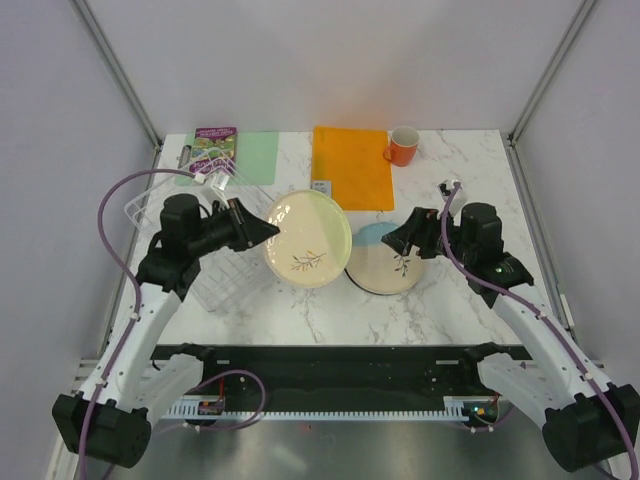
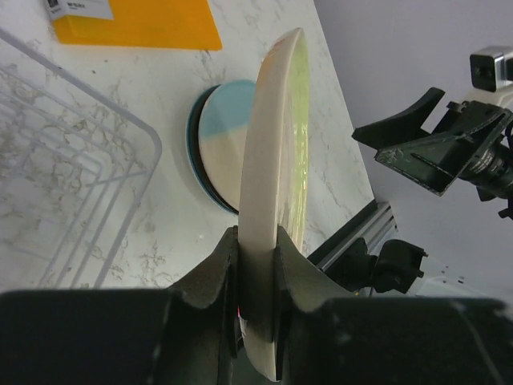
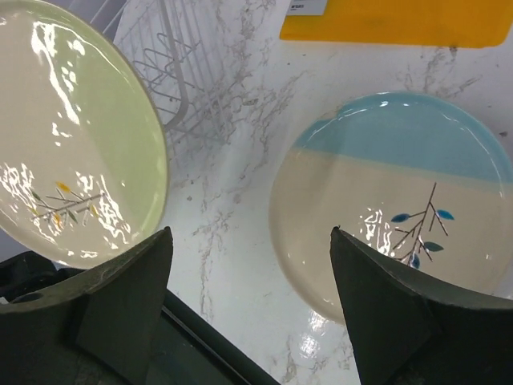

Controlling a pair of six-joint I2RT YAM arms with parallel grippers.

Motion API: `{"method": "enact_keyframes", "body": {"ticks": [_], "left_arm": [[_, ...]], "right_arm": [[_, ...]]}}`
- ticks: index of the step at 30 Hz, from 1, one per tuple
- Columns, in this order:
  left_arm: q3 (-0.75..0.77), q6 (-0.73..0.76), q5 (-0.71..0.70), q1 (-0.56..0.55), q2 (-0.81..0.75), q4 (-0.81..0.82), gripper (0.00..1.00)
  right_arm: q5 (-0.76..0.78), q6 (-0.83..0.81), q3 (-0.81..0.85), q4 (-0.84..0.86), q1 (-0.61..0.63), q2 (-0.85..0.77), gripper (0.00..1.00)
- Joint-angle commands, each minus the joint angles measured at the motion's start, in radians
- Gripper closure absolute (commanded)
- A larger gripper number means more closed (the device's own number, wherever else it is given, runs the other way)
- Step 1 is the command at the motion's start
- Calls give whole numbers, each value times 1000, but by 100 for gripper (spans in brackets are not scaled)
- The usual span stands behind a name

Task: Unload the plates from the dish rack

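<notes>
My left gripper point(image 1: 262, 230) is shut on the rim of the cream plate with the dark sprig point(image 1: 308, 238) and holds it above the table, right of the white wire dish rack point(image 1: 205, 245). In the left wrist view my left gripper point(image 2: 256, 257) clamps the plate point(image 2: 272, 144) edge-on. The half blue half beige plate point(image 1: 385, 262) lies flat on the table, seemingly on top of another plate. My right gripper point(image 1: 400, 240) is open and empty high above its back right part; in the right wrist view my right gripper point(image 3: 250, 241) straddles that plate's point(image 3: 393, 192) left rim. The rack's point(image 3: 184, 72) slots in view hold no plates.
An orange mat point(image 1: 352, 165) lies at the back centre, an orange mug point(image 1: 402, 146) to its right, a pale green mat point(image 1: 245, 157) and a small purple packet point(image 1: 214, 145) at the back left. The table's front rail point(image 1: 330, 365) runs between the arm bases.
</notes>
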Motion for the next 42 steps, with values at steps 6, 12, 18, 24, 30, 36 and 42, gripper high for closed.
{"method": "enact_keyframes", "body": {"ticks": [6,12,18,24,30,36,42], "left_arm": [[43,-103,-224,-259,96,255,98],[73,-118,-230,-334,139,301,98],[83,-123,-213,-354,108,310,98],[51,-152,-132,-356,91,405,98],[-26,-240,-56,-354,125,575,98],[-74,-284,-15,-354,162,672,98],[-85,-228,-75,-354,174,620,98]], "right_arm": [[18,63,-22,157,89,72,13],[23,81,-48,220,121,118,13],[25,90,-86,281,122,143,12],[-21,138,-128,398,122,169,12],[-87,179,-158,516,121,206,14],[-172,237,-200,657,122,226,57],[-175,262,-221,697,121,185,100]]}}
